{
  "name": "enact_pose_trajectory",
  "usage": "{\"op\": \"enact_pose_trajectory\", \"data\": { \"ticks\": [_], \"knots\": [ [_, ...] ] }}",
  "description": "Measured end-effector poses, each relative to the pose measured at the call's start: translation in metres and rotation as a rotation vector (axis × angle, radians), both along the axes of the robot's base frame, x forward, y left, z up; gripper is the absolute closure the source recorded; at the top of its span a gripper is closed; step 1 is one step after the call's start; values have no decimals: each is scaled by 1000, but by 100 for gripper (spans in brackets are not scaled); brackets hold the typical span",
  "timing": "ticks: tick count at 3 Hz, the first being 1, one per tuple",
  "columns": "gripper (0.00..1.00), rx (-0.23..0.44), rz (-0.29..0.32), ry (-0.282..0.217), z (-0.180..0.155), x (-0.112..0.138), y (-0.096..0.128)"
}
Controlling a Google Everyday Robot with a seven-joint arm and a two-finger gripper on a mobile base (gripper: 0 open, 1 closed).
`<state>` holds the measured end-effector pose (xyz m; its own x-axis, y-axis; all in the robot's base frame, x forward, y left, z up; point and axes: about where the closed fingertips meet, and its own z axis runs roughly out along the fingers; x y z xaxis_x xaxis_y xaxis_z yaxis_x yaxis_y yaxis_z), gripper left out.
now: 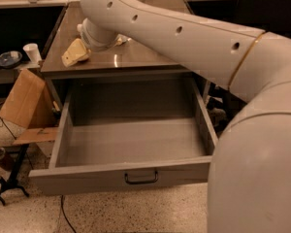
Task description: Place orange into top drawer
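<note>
The gripper point(74, 53) was low over the table point(136, 62), behind the open top drawer point(87, 176). The orange was hidden, so I could not tell if it was grasped. After the pick-up, a carry over the drawer.

The top drawer point(87, 177) is seen pulled out beneath the desk point(145, 59), with its dark handle point(141, 177) centred on the front panel. The tool point(73, 54) is held low over the desk's left edge, at the end of the white arm point(184, 38). A cardboard box point(23, 100) is propped on the floor to the left of the desk.
</note>
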<state>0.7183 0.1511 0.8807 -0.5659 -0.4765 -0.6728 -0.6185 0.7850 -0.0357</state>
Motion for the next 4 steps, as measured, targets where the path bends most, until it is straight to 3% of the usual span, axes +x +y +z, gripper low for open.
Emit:
{"op": "enact_pose_trajectory", "data": {
  "ticks": [1,4],
  "knots": [
    [0,23,-26,4,-2,5,20],
    [0,1,-78,-7,-22,70,46]
  ]
}}
